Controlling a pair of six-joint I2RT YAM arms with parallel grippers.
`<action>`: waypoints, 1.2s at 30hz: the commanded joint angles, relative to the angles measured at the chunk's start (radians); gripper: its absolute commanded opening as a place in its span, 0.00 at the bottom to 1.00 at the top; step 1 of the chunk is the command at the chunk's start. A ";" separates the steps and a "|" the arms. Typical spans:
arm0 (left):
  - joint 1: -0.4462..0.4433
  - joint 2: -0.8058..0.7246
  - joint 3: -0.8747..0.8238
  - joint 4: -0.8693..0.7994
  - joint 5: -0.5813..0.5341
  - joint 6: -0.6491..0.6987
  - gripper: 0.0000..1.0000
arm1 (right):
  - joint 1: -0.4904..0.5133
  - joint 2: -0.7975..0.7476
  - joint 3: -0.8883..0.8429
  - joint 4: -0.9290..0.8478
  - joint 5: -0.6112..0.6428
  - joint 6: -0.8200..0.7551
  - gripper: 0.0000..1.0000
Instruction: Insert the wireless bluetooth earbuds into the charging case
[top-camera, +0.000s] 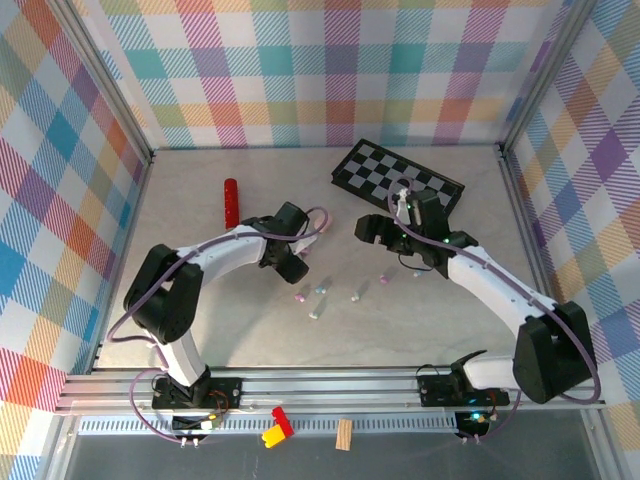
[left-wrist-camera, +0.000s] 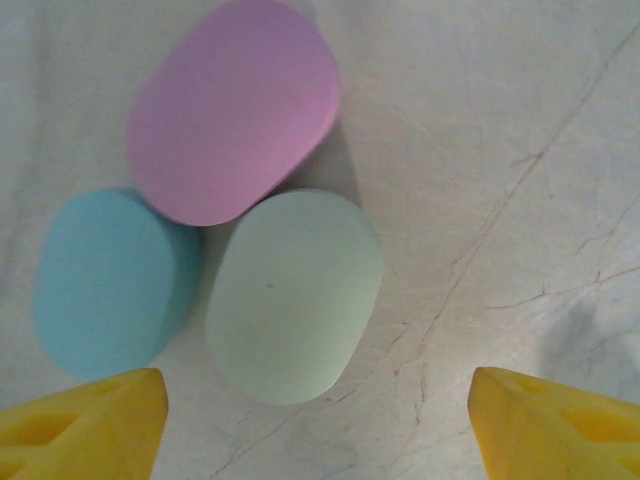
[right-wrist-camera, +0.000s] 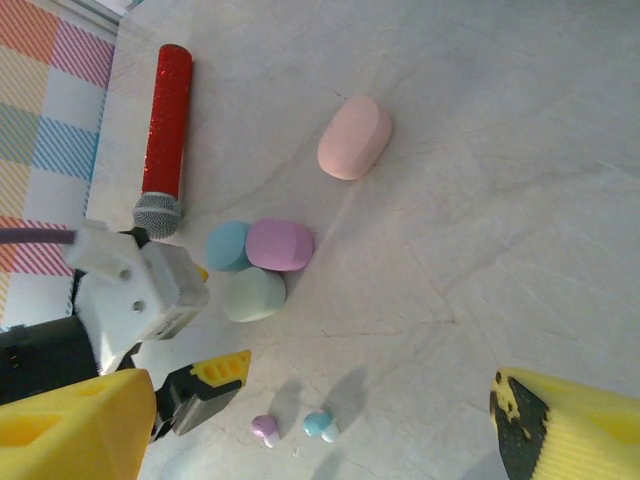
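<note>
The left gripper is hovering wide open and empty beside the clustered mint, purple and blue charging cases; the right gripper is likewise gaping, holding nothing. The wireless bluetooth earbuds are lying scattered on the table between the arms, near of the cases. Tiny, light, hard and probably slippery, each is needing a gentle pinch across its bulb.

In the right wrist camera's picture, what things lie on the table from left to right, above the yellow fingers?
red microphone → blue case → purple case → pink case. The mint case straddles the blue and purple ones, so it is left out.
</note>
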 joint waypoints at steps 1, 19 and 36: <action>-0.003 0.034 0.049 -0.054 0.033 0.044 0.71 | -0.004 -0.049 -0.019 -0.045 0.047 -0.015 0.86; -0.003 0.138 0.096 -0.055 0.016 0.060 0.49 | -0.006 -0.058 -0.031 -0.040 0.050 -0.010 0.86; -0.003 -0.168 -0.040 0.130 0.243 0.031 0.37 | -0.032 -0.081 -0.084 0.079 -0.221 0.130 0.86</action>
